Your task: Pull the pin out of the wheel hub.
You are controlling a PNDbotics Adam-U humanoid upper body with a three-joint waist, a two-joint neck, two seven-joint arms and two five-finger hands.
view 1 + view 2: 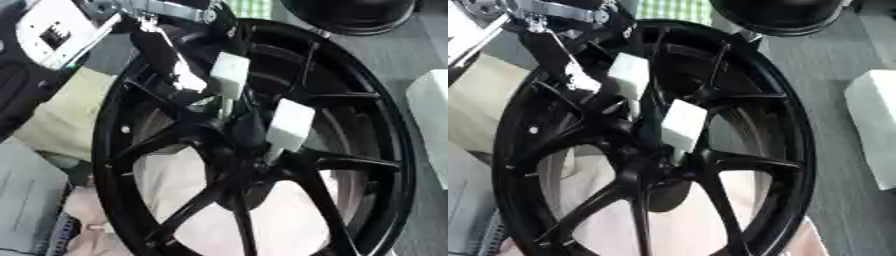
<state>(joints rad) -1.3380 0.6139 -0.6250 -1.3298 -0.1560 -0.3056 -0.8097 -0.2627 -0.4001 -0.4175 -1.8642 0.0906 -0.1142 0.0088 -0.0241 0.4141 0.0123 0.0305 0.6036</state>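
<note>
A large black spoked wheel (pixel 385 150) lies flat and fills both views. Its hub (pixel 249 150) sits at the middle, where the spokes meet. My left hand (pixel 179 60), black with silver joints, comes down from the upper left and reaches to the left white block. One white block is above the hub and another just to its right. The pale pin shows under the left white block, standing up from the hub. My right hand shows in neither view.
A white block (pixel 433 120) stands to the right of the wheel on the grey floor. A black round object (pixel 785 15) sits beyond the rim at the top. Pale beige material (pixel 61 115) shows to the left and through the spokes.
</note>
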